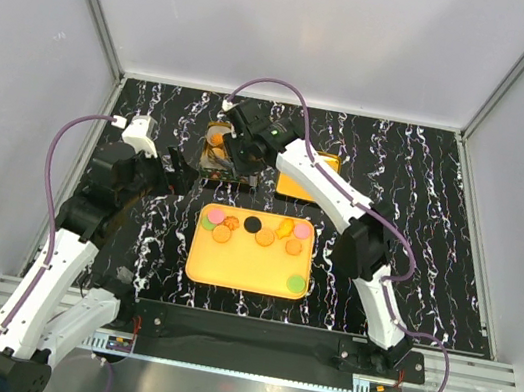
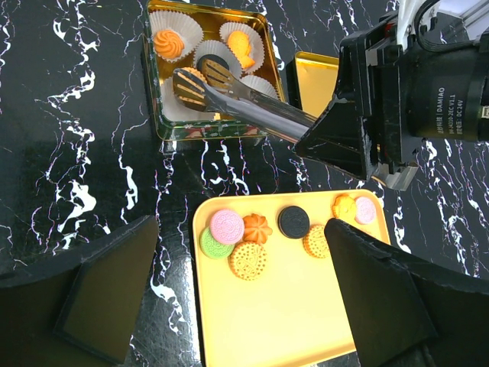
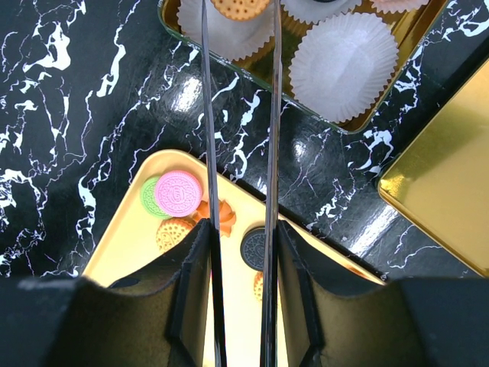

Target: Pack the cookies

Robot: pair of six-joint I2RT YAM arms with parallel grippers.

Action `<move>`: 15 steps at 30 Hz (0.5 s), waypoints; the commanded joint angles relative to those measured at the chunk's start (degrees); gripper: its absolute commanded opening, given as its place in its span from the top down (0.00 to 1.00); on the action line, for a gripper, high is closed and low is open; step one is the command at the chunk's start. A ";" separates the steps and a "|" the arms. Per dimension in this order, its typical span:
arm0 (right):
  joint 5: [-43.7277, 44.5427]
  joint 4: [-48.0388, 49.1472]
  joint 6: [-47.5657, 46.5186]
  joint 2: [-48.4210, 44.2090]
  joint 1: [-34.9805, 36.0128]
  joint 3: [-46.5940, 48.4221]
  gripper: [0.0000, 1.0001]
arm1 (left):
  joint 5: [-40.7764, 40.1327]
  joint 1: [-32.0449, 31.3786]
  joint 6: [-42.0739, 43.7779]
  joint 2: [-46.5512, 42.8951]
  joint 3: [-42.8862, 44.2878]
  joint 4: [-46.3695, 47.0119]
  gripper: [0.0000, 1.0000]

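The right end effector (image 3: 241, 245) was clamped on tongs (image 3: 269, 115). Their tips flanked a cookie (image 3: 238, 8) over a cup (image 3: 229, 38) in the far tin (image 2: 150, 69), so it was probably being placed. The next move called for releasing it, then fetching from the cookies (image 2: 248, 260) on the near tray (image 2: 290, 321). The left end effector (image 1: 177, 173) hung apart. Where the tips touched the cookie was cut off.

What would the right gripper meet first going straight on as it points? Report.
The tan round biscuit in a white paper cup of the gold tin, at the tips of the metal tongs the right gripper clamps; depth unclear.

Overhead; wrist close-ups; common tray (image 1: 239, 268)
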 commanded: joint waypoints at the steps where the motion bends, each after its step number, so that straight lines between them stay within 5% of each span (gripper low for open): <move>1: -0.54 1.98 0.38 -0.60 0.90 0.88 0.58 | 1.22 0.40 -0.24 -0.74 -0.33 3.18 0.01; 15: -0.18 1.10 0.38 -0.87 1.34 0.79 0.56 | 1.31 0.40 -0.24 -0.92 -0.33 3.18 0.01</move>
